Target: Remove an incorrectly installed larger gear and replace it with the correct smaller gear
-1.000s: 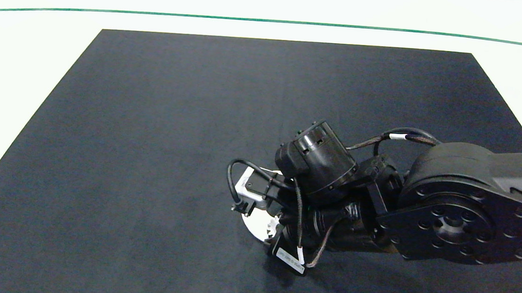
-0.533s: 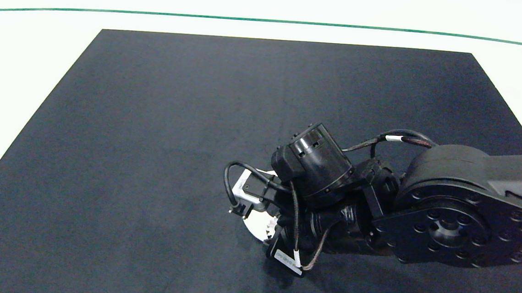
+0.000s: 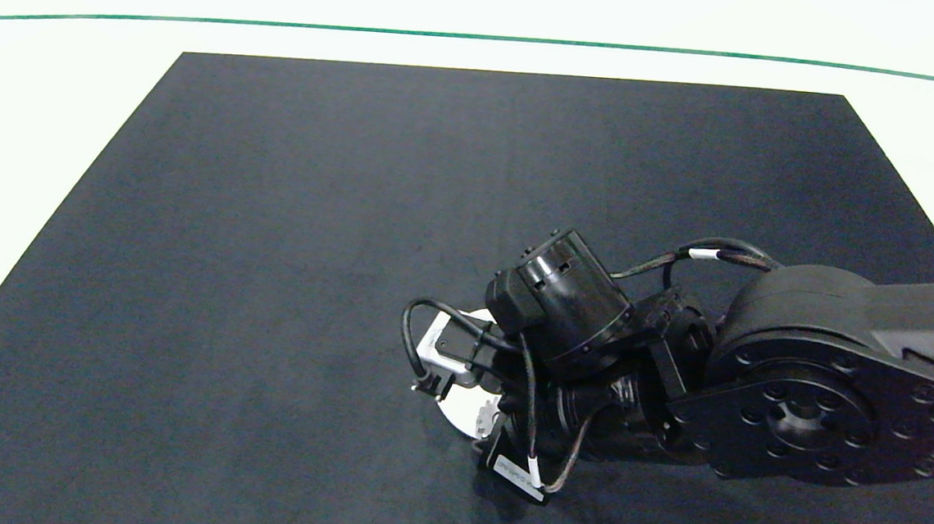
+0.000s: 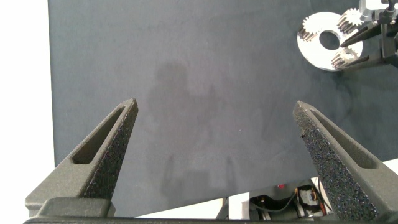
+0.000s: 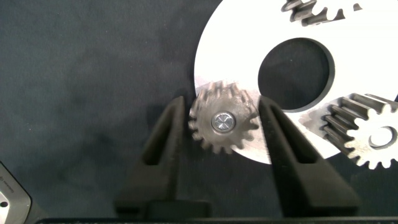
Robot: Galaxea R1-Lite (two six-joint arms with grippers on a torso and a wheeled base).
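Head camera looks down from above; the right wrist camera sits close over the white disc (image 5: 249,93), the left wrist camera farther off, both showing it.

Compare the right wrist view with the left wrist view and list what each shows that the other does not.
Only the right wrist view shows the right gripper up close, its fingers on either side of a small gear seated on a pin at the edge of the white round plate; whether they are pressing on it is unclear.

Only the left wrist view shows the left gripper, open and empty above bare black mat, well away from the plate.

Both show the plate with its round centre hole and small gears on it.
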